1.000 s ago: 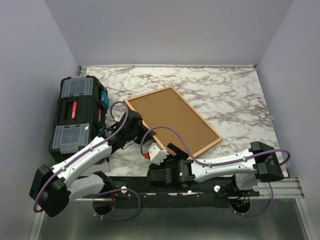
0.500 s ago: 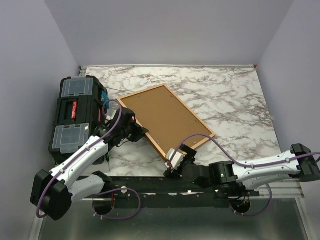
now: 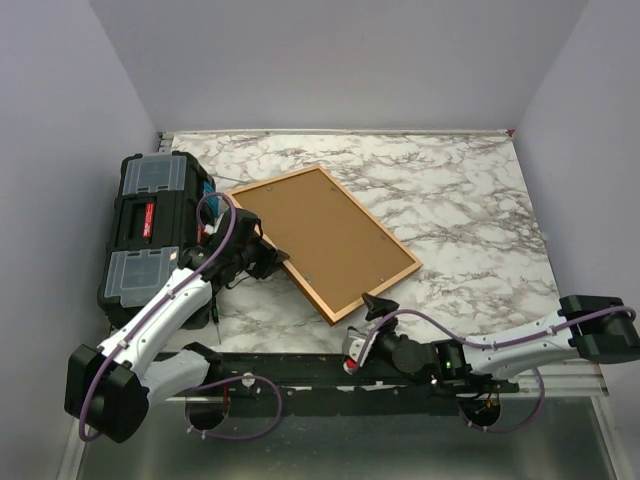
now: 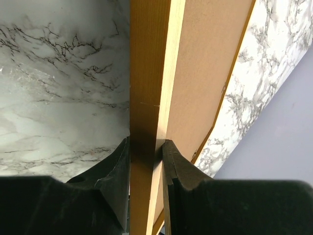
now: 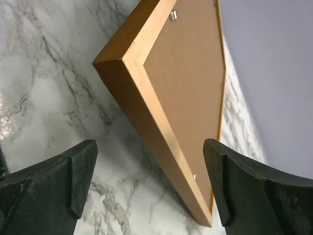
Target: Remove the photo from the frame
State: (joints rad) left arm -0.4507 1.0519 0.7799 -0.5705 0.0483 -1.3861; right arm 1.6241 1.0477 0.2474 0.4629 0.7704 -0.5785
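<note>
My left pincer [image 4: 146, 147]: clamped on frame [image 5: 151, 129] edge.
My right pincer [image 5: 149, 166]: apart, near frame corner.

One frame [image 4: 144, 98] is held tilted over the one marble tabletop [image 3: 450, 190], and one brown backing board [image 3: 325, 240] fills it. Two small metal clips show on the board's edges in the right wrist view – one [image 5: 172, 15] near the top corner, one [image 5: 194, 177] lower down. There is one black toolbox [image 3: 150, 228], and it carries two clear-lidded compartments [image 3: 154, 175] and one red label [image 3: 146, 220]. There are two arms – the left arm [image 3: 160, 315] and the right arm [image 3: 500, 350]. Each ends in one gripper, the left gripper [image 4: 145, 144] and the right gripper [image 5: 149, 144], two in all, with two fingers apiece. Two purple cables loop along the arms, one per arm.
</note>
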